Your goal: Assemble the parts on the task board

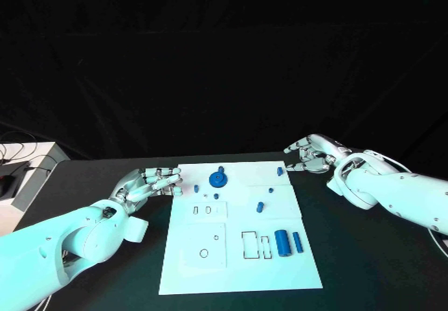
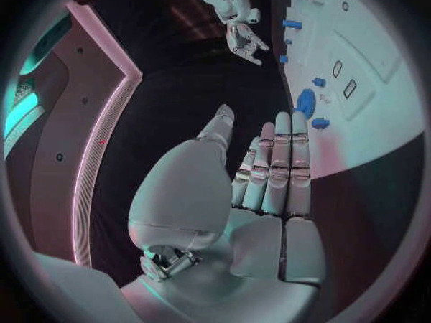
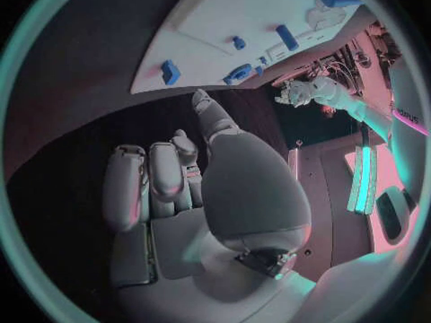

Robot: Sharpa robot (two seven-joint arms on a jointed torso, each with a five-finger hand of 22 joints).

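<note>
While both hands hover empty at the white board's (image 1: pixel 280 272) far corners, left hand (image 1: pixel 149 183) flat and open, right hand (image 1: pixel 311 154) seemingly curled, blue parts (image 1: pixel 281 243) lie loose; next comes a pick.

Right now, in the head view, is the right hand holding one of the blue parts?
No. The right hand hovers off the far right corner of the task board with nothing between its fingers; the blue parts lie on the board.

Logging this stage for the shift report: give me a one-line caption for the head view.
Both hands, left hand and right hand, flank the white task board, holding nothing; blue parts lie on it.
</note>
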